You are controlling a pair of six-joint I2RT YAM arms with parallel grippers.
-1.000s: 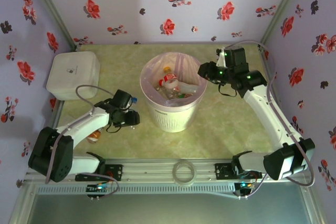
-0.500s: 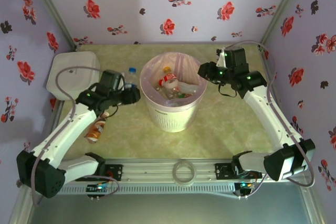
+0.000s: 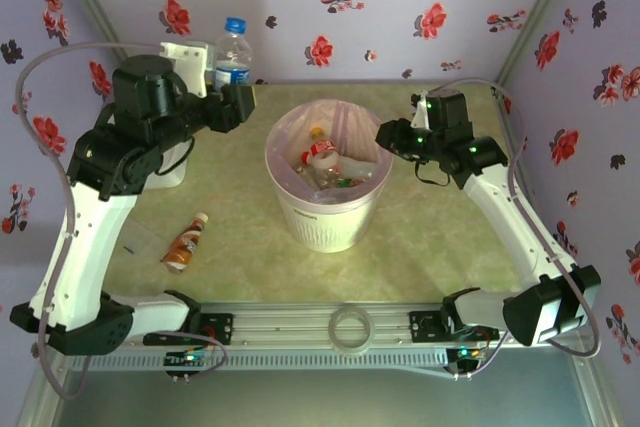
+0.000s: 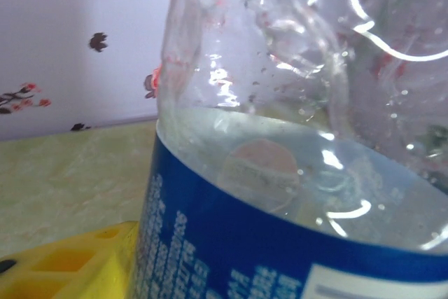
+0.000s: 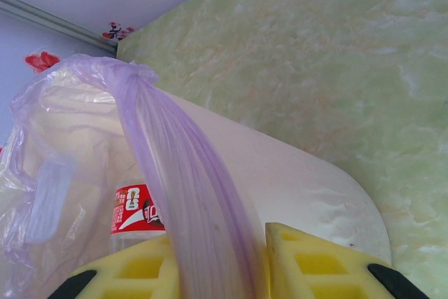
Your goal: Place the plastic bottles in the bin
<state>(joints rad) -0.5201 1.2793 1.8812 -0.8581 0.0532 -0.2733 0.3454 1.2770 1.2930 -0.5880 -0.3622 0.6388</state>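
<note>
— Two end effectors to account for. What do we have on the left?
— We see the left end effector (image 3: 233, 92) raised well clear of the table (image 3: 440, 237), pinching a blue-labelled bottle (image 3: 232, 55) by its lower body. The bottle stands upright above the fingers, blue cap on top. In the wrist view its clear wall and blue label sit right against a yellow pad (image 4: 70, 264).
— And where do we place the bin?
— The bin (image 3: 325, 222) stands on the table, below that end effector and off to its right, near but not under it. Several bottles lie inside, among them a red-labelled bottle (image 3: 322, 154).
— What about the right side?
— We find the right end effector (image 3: 385, 135) at the bin's rim, pressed together on a twisted strand of the pink bag liner (image 5: 189, 180). The strand runs up between its two yellow pads, and the red-labelled bottle shows just beyond them, inside the bag.
— Do we see anything outside the bin?
— One orange-brown bottle (image 3: 185, 244) lies on its side on the table, well below the left end effector, toward that arm's base and well apart from the bin.
</note>
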